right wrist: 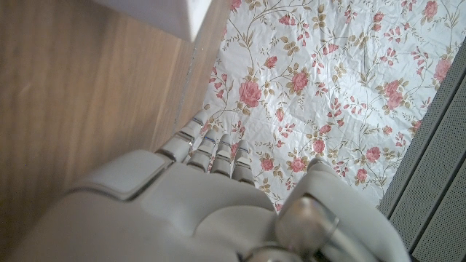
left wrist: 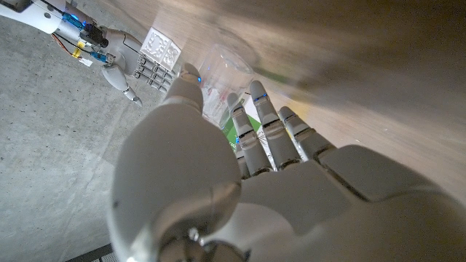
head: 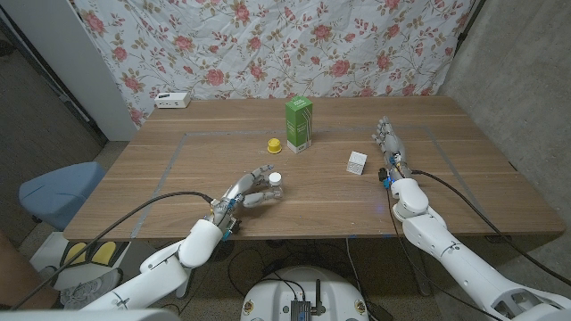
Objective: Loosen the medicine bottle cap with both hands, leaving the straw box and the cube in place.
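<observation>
Two robot hands over the wooden worktop (head: 178, 169). Left robot hand (head: 243, 193) near the front edge, fingers and thumb still open, closing on the clear plastic medicine bottle with white cap (head: 274, 181); the left wrist view shows the bottle (left wrist: 222, 76) between thumb and fingers (left wrist: 256, 120). Right robot hand (head: 389, 147) at the right side, fingers straight and apart, holding nothing. Small white cube (head: 357, 162) just beside it, apart. Tall green straw box (head: 299, 124) upright at mid-worktop; small yellow cap-like piece (head: 275, 144) just left of it. White power strip (head: 171, 100) at the far left corner.
</observation>
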